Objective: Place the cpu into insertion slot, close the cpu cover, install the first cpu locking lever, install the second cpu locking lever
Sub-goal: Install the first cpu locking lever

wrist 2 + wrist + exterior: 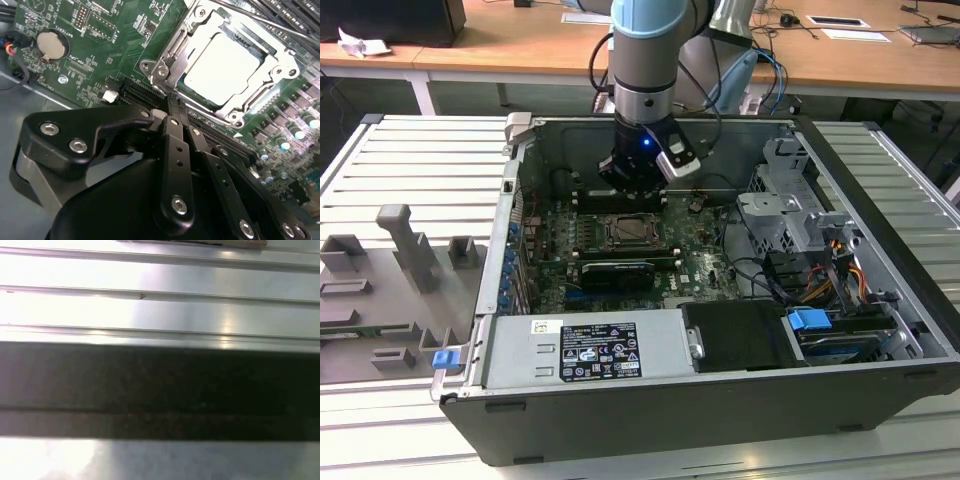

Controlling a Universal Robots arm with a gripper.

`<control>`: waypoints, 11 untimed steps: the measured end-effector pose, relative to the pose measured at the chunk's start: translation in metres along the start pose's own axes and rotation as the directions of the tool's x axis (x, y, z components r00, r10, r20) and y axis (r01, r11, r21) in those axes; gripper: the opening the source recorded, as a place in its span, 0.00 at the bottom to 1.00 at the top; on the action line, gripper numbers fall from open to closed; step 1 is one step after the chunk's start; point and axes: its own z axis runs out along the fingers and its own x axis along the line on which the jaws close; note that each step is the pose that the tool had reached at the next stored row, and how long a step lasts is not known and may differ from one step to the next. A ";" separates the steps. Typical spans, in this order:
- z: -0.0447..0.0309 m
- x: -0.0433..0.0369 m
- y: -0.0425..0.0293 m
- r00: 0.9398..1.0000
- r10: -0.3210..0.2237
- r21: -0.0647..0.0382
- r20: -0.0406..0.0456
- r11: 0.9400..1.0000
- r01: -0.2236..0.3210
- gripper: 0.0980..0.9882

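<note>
Silvery-beige cpu (226,67) inside silvery cpu cover (172,47); green motherboard (100,40) with silver coin battery (52,46); black gripper (170,107); black computer case (620,420), blue connector (810,322); ribbed grey table (410,160).

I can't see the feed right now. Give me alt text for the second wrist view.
The cpu sits in its socket on the green motherboard, with the cpu cover closed around it. The black gripper fills the foreground, its fingers together, tips at the socket's edge. A round coin battery lies nearby.
</note>
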 end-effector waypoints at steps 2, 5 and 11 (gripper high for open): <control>-0.0004 0.0000 0.0000 1.000 0.000 0.000 0.000 1.000 0.000 0.01; -0.0005 0.0000 -0.0005 1.000 0.000 0.000 0.000 1.000 0.000 0.01; -0.0007 0.0000 -0.0016 1.000 0.000 0.000 0.000 1.000 0.000 0.01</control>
